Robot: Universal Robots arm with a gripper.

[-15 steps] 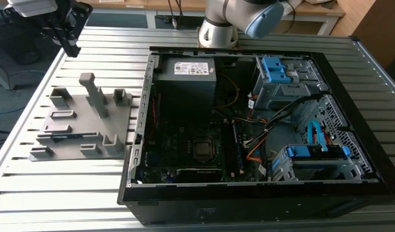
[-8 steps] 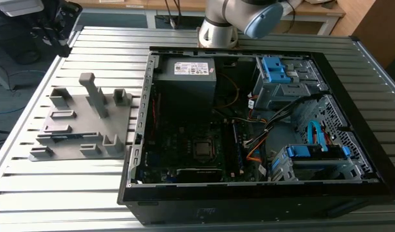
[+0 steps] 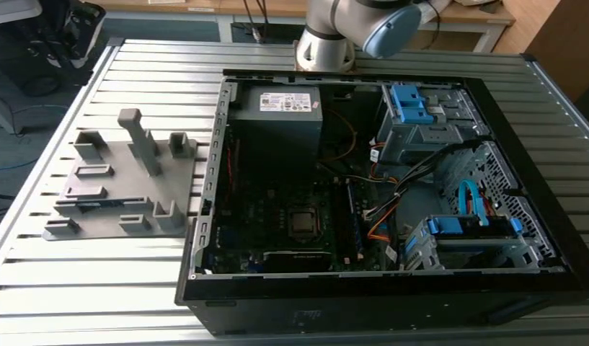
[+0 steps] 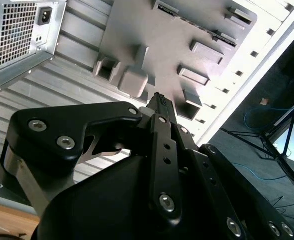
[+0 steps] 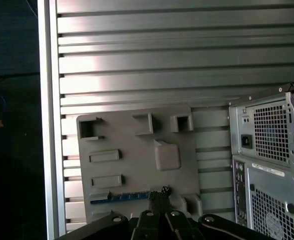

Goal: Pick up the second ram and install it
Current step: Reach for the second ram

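The second ram (image 5: pixel 119 196) is a thin blue-green stick standing on edge in a slot of the grey fixture plate (image 5: pixel 136 165). It appears as a dark line near the plate's edge in the second wrist view (image 4: pixel 189 22) and at the plate's front in the exterior view (image 3: pixel 94 205). My gripper (image 5: pixel 159 192) hangs well above the plate, its tips over the area near the tall post. The black fingers (image 4: pixel 159 102) are pressed together with nothing between them.
The open computer case (image 3: pixel 371 187) lies on the slatted metal table (image 3: pixel 83 288), to the exterior view's right of the fixture plate. Its motherboard (image 3: pixel 294 216), power supply (image 3: pixel 285 108) and blue drive bays (image 3: pixel 419 108) are exposed. Grey blocks and a tall post (image 3: pixel 140 140) stand on the plate.
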